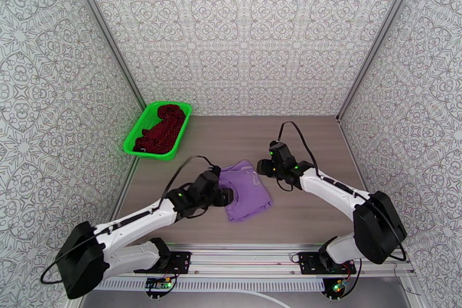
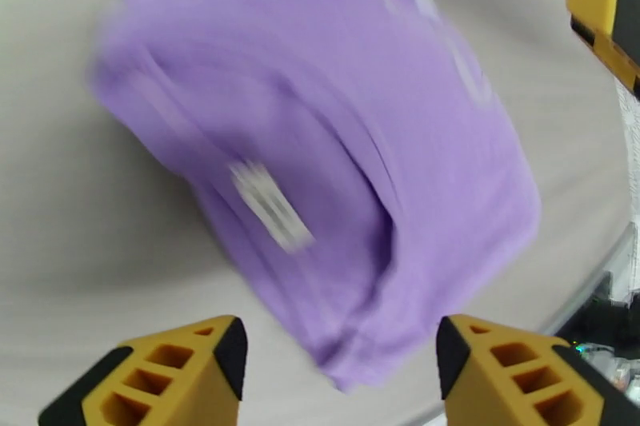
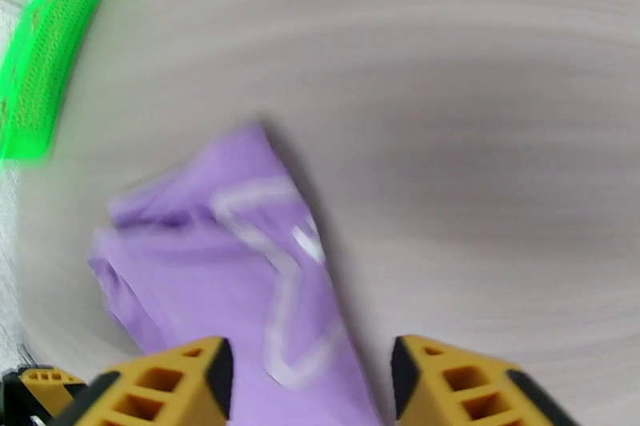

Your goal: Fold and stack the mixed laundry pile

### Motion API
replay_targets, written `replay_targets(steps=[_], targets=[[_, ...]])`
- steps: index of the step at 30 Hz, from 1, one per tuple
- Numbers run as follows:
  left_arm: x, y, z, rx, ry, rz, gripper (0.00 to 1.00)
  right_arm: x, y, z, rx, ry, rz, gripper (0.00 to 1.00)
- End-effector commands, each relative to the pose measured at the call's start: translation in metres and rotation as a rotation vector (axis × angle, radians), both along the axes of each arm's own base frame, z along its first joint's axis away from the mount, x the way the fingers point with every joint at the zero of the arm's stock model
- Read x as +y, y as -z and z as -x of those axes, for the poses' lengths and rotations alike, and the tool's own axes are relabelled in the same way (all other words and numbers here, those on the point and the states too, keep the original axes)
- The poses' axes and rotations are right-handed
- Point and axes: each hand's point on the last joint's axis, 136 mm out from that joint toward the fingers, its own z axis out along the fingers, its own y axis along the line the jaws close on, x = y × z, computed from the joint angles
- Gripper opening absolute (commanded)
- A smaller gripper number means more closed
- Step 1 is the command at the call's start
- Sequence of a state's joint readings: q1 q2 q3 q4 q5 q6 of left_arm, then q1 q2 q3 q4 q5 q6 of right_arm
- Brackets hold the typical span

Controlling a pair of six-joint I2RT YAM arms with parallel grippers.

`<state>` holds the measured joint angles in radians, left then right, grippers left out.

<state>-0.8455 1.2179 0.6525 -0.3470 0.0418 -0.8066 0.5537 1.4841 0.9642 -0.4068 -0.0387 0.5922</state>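
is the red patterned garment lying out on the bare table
No, the dark red patterned garment lies inside the green basket at the far left of the top view.

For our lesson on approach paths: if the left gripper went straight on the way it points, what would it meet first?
Probably the purple T-shirt, lying just ahead of the open left gripper; blur leaves the gap unclear.

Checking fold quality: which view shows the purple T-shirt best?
Top external: the purple T-shirt is sharp and almost wholly in frame, lying folded on the table. Left wrist shows it close but motion-blurred, with a white label visible. Right wrist shows it blurred too, its near part cut off at the frame edge.
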Motion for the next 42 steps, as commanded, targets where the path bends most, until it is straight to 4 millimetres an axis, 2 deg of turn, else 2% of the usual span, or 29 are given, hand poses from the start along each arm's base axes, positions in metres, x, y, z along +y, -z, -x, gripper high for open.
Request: replay_targets(steps=[1,4,9,20,25,27,29,39,42], targets=[[-0.017,0.017,0.019,0.150,-0.036,0.032,0.63,0.001,0.021,0.029,0.105,-0.130,0.018,0.62],[-0.015,0.030,0.025,0.199,-0.062,-0.044,0.59,0.001,0.026,0.037,0.114,-0.144,0.002,0.62],[-0.017,0.030,0.028,0.212,-0.078,-0.072,0.59,0.001,0.028,0.042,0.106,-0.152,-0.020,0.62],[-0.013,0.044,0.023,0.212,-0.118,-0.115,0.42,0.002,0.050,0.050,0.154,-0.154,-0.037,0.62],[-0.012,0.051,0.023,0.217,-0.130,-0.124,0.28,0.003,0.058,0.057,0.181,-0.159,-0.053,0.62],[-0.009,0.051,0.022,0.209,-0.141,-0.133,0.17,0.002,0.061,0.060,0.189,-0.157,-0.054,0.62],[-0.005,0.049,0.021,0.199,-0.151,-0.143,0.00,0.002,0.064,0.063,0.200,-0.156,-0.060,0.62],[0.014,0.045,0.032,0.202,-0.179,-0.166,0.00,0.009,0.093,0.081,0.287,-0.160,-0.140,0.60],[0.024,0.049,0.038,0.212,-0.197,-0.179,0.00,0.008,0.103,0.085,0.316,-0.141,-0.137,0.54]])
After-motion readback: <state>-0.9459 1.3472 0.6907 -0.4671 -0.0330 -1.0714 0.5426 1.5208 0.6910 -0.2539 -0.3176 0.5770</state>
